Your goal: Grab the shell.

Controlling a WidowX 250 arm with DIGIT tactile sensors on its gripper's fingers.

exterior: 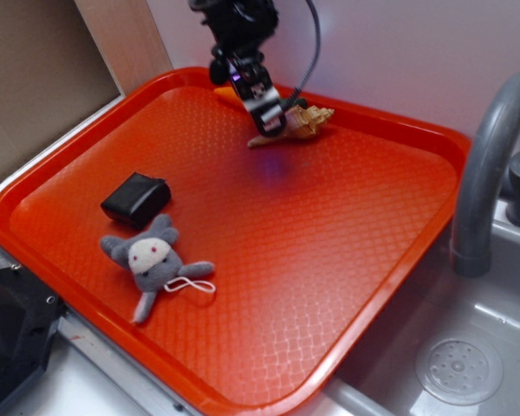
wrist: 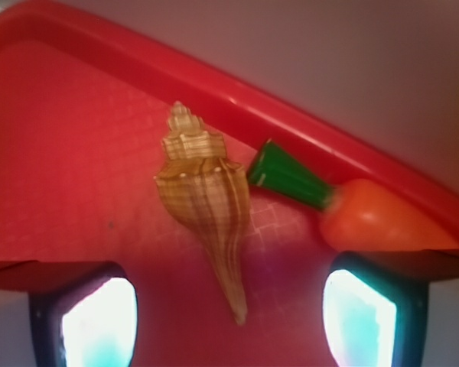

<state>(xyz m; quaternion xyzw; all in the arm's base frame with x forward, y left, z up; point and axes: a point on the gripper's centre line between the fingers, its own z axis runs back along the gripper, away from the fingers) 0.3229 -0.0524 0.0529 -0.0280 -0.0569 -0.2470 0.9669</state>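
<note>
Shell (exterior: 295, 124) lies on the tray (exterior: 347, 260) near its far rim, upper middle of the exterior frame, claw (exterior: 264, 108) right above it. In the wrist view a carrot (wrist: 352, 210) sits just right of the shell, against the rim. Box (exterior: 135, 198) and plush toy (exterior: 152, 260) lie lower left, toy in front. Faucet (exterior: 485, 165) and sink (exterior: 468, 347) stand off the tray, right edge

A pale wall (exterior: 399, 52) stands behind a grey sink (exterior: 468, 364) and faucet (exterior: 485, 156).

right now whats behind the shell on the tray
Beside and behind the shell, near the tray rim, lies a carrot, its green top close to the shell. In the exterior view the end effector covers most of it.
</note>
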